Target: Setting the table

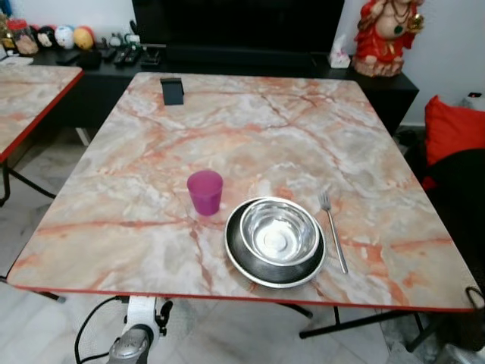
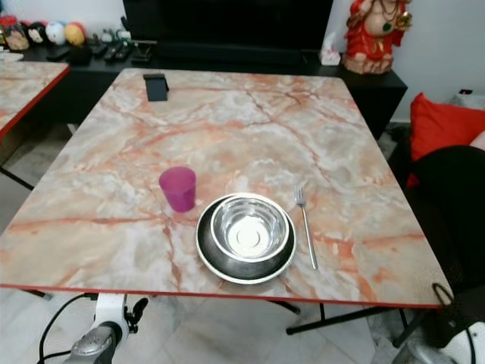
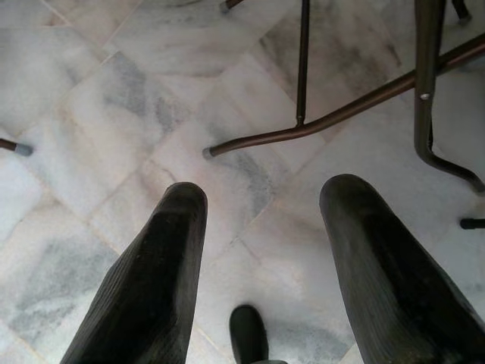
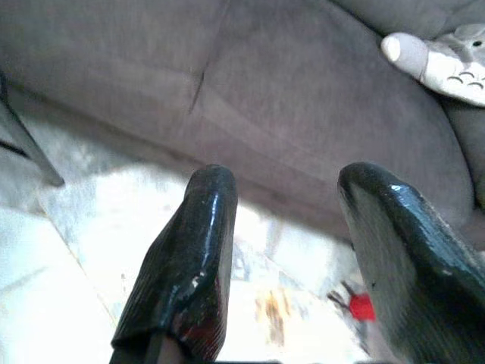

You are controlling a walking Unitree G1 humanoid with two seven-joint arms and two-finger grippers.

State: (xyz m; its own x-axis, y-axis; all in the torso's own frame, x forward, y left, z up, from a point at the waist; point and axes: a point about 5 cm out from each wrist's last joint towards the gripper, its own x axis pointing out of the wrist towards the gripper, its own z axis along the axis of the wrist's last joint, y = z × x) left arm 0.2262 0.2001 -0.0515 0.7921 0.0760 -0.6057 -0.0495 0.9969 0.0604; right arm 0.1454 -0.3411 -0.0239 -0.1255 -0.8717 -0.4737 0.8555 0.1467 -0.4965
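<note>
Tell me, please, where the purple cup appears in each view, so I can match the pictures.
Left eye view: purple cup left of centre, just up-left of the steel bowl.
Right eye view: same cup, further left.
Left wrist view: floor and table legs, no cup.
Right wrist view: grey sofa, no cup.
Shared landmark: the fork beside the bowl.

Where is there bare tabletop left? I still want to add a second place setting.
Most of the table is bare: the whole middle and far half, bordered only by the black phone-like object at the far left corner. The near left corner and the strip right of the fork are also free. It is crowded near the front edge, where pink cup, bowl on plate and fork cluster.
</note>
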